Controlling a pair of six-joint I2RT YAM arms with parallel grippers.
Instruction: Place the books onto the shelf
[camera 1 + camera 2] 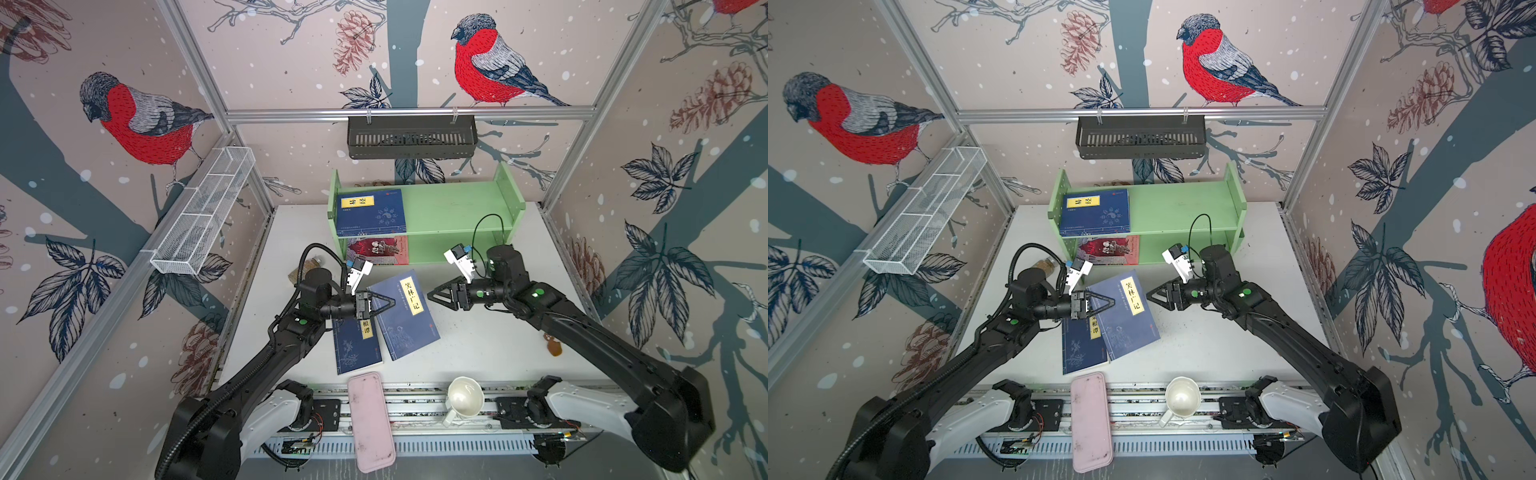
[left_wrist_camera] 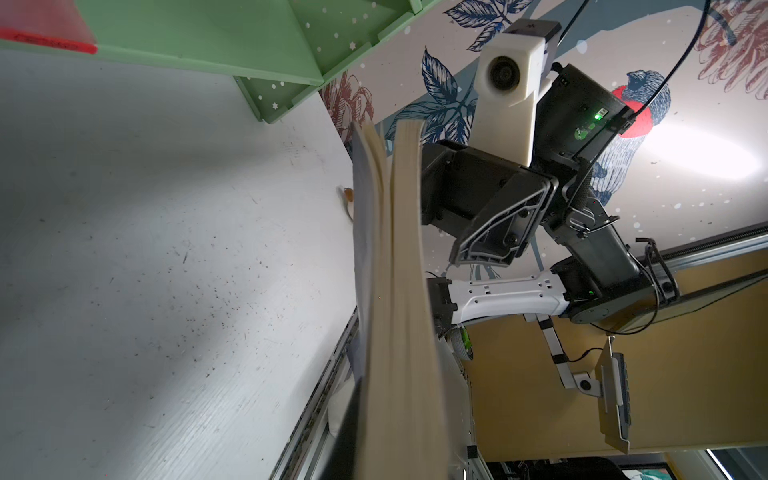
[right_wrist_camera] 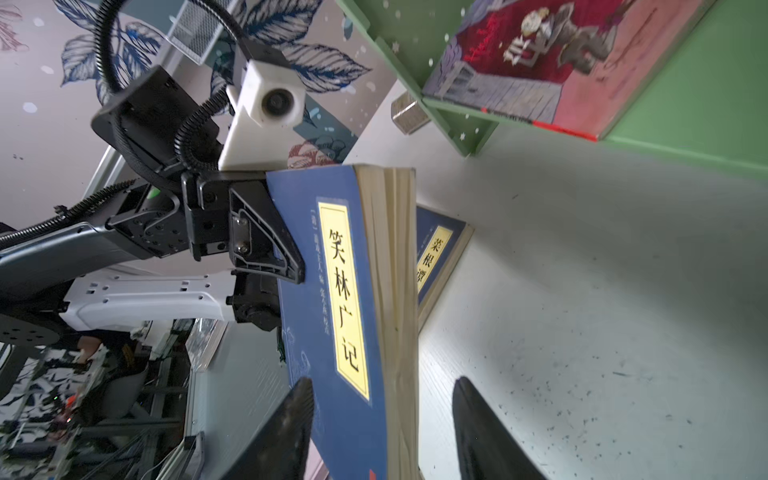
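My left gripper [image 1: 390, 300] is shut on the near-left edge of a navy book [image 1: 409, 320] with a yellow title label and holds it tilted above the table. In the left wrist view its page edge [image 2: 395, 291] runs away between the jaws. My right gripper [image 3: 382, 386] is open, its fingers [image 3: 478, 415] standing apart on either side of that book's [image 3: 332, 311] opposite edge. A second navy book [image 1: 355, 347] lies flat on the table, partly under the held one. On the light green shelf [image 1: 449, 208], one navy book [image 1: 371, 210] lies on the top tier and a red-and-grey book [image 1: 380, 250] on the lower tier.
A pink flat case [image 1: 371, 419] and a white cup [image 1: 465, 397] sit at the front edge. A black slotted basket [image 1: 411, 137] hangs on the back wall and a white wire mesh basket [image 1: 208, 212] on the left wall. A jar [image 1: 309, 266] stands behind the left arm. A small brown object [image 1: 552, 345] lies at the right.
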